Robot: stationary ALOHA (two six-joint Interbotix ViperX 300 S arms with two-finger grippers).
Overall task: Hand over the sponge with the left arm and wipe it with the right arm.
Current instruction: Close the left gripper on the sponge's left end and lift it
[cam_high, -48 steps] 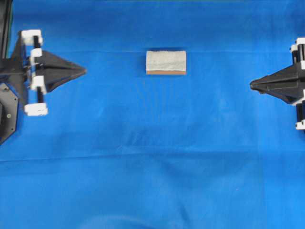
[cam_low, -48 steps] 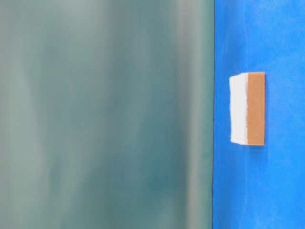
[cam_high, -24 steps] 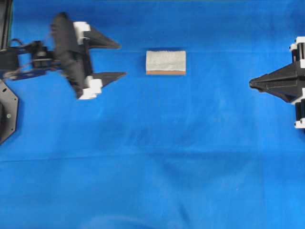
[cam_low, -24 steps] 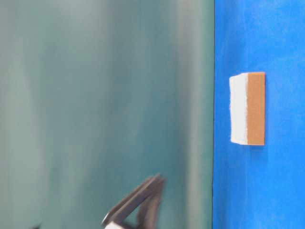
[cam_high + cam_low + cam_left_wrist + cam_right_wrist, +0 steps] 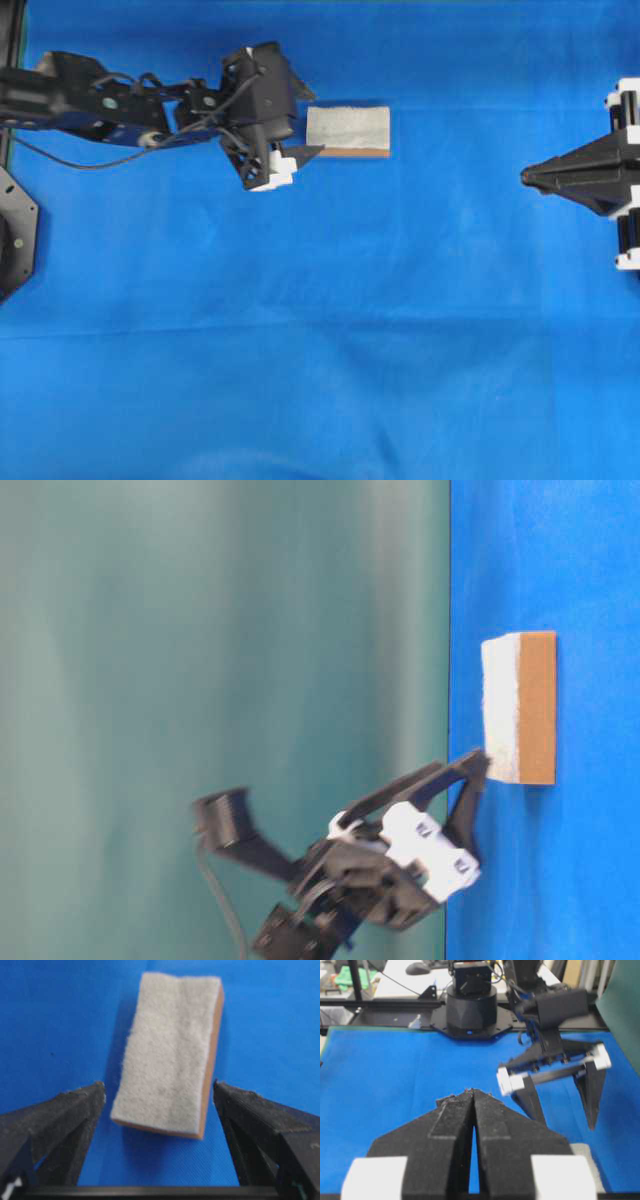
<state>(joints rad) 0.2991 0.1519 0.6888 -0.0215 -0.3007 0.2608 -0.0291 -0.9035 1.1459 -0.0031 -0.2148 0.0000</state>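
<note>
The sponge (image 5: pixel 347 130) lies flat on the blue cloth, pale fuzzy side up, orange layer along its near edge. It also shows in the table-level view as the sponge (image 5: pixel 520 708). My left gripper (image 5: pixel 303 125) is open at the sponge's left end. In the left wrist view its fingertips (image 5: pixel 97 1092) flank the near end of the sponge (image 5: pixel 170 1055) with a gap on each side, touching nothing. My right gripper (image 5: pixel 527 177) is shut and empty at the right edge, well apart from the sponge. Its tips (image 5: pixel 472 1092) are pressed together.
Blue cloth (image 5: pixel 320 350) covers the whole table. A black base plate (image 5: pixel 10 240) sits at the left edge. The left arm's round base (image 5: pixel 470 1010) stands at the cloth's far end in the right wrist view. A green backdrop (image 5: pixel 200 680) fills most of the table-level view.
My left arm swung out from the left edge to the sponge, and its jaws went from shut to wide open. The sponge and right arm stayed put.
</note>
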